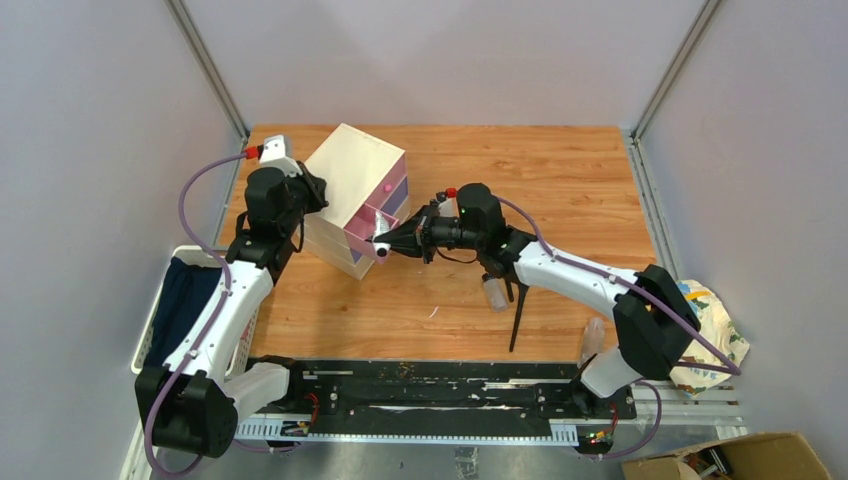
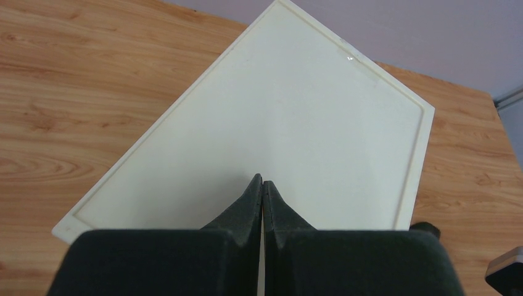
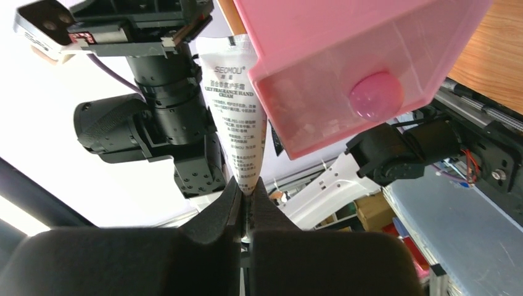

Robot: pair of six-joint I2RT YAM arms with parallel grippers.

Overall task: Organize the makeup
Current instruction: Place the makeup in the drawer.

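Fingers (image 3: pixel 229 206) of the right gripper (image 3: pixel 247 186) are pinched tight on the flat crimped end of the white squeeze tube (image 3: pixel 237 117). The tube runs straight out from the tips, printed side to the wrist camera. Its far end is in plain sight beside the edge of the pink drawer (image 3: pixel 345 61). The drawer is pulled out of the cream box (image 1: pixel 352 168), its round knob (image 3: pixel 375 94) just beside the tube.

Left gripper (image 2: pixel 263 183): tips pressed together, nothing between them, poised at the left edge of the box's flat top. Contact with the lid cannot be judged.

The box sits turned at an angle toward the far left corner of the bench (image 1: pixel 570 170).

Other makeup lies toward the near edge, right of centre:
- small beige bottle (image 1: pixel 493 292), under the right forearm
- slim black brush (image 1: pixel 517 320), just beside that bottle
- clear bottle (image 1: pixel 592 340), near the near right corner by the right arm's base

All three are well apart from both grippers.
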